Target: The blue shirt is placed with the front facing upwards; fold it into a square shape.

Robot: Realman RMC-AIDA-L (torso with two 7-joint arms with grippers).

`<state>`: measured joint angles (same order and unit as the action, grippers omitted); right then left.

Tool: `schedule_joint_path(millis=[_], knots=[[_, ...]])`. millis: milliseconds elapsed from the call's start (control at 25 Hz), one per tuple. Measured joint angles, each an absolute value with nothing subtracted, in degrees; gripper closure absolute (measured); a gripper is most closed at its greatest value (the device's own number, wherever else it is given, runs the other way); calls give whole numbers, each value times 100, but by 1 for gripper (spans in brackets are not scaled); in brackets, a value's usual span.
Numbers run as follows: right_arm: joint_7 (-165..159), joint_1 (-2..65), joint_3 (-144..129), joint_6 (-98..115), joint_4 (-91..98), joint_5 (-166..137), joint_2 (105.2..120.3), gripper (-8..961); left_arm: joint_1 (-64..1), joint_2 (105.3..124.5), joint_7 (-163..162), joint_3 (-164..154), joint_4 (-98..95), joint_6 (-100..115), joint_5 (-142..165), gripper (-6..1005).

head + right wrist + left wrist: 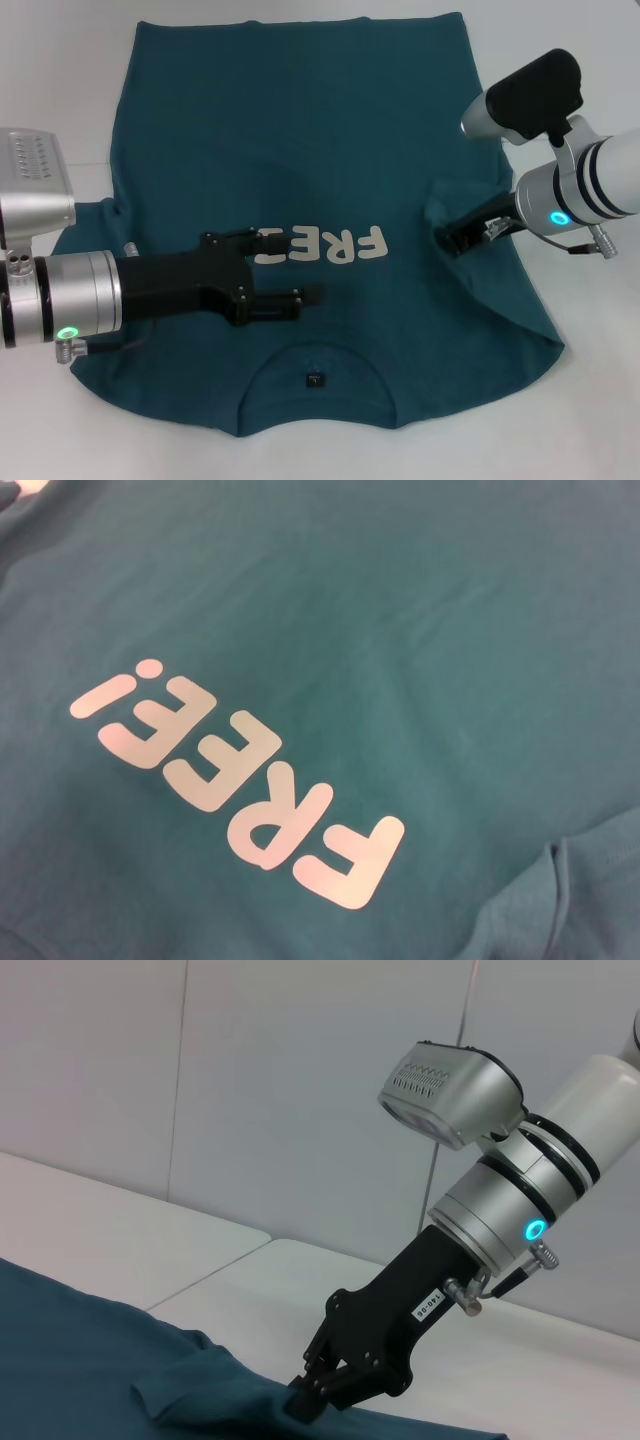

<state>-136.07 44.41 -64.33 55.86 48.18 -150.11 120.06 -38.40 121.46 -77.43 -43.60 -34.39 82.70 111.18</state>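
Nearest the head camera, at the bottom centre of the frame, I see the round collar (315,362) of the blue shirt (300,150) with its small dark neck label (316,379); I can't read that label. The shirt lies flat and front up on the white counter (60,80), its long axis running from the collar at the bottom up to the hem at the top. My left hand (290,268) reaches in from the left edge and hovers over the chest, fingers spread apart with nothing between them, hiding the end of the cream print (330,245), of which "FRE" shows upside down. My right hand (452,238) sits at centre right, pinched shut on a bunched bit of the shirt's edge where the sleeve has come in. That edge is what I judge the next fold turns on, and the right hand is already on it; the left is nearer the middle.

From the left wrist camera, my right hand (325,1392) shows at bottom centre, fingertips clamped on a raised ridge of the shirt (90,1360). A small white sticker on its black body is too small to read.

From the right wrist camera, only the shirt (400,600) shows, with the print (240,790) legible in full: "FREE!".
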Motion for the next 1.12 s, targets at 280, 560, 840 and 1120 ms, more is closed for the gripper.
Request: schedule_joint_path(millis=[280, 560, 840, 1120], knots=[[-13726, 4453, -6434, 5546, 4816, -15012, 12006, 904, -3840, 12146, -7734, -4360, -3426, 8251, 11118, 140], [-13754, 4488, -6434, 5535, 4815, -15011, 12006, 780, -3840, 12146, -7717, -4360, -3421, 8190, 11118, 140], [-13755, 4527, -6434, 5501, 4799, -14900, 11998, 559, -3841, 12146, -7716, -4360, -3410, 8189, 11118, 139], [-13752, 4478, -6378, 5262, 4876, -14659, 11964, 411, -3841, 12152, -7734, -4360, -3432, 8190, 11118, 139]])
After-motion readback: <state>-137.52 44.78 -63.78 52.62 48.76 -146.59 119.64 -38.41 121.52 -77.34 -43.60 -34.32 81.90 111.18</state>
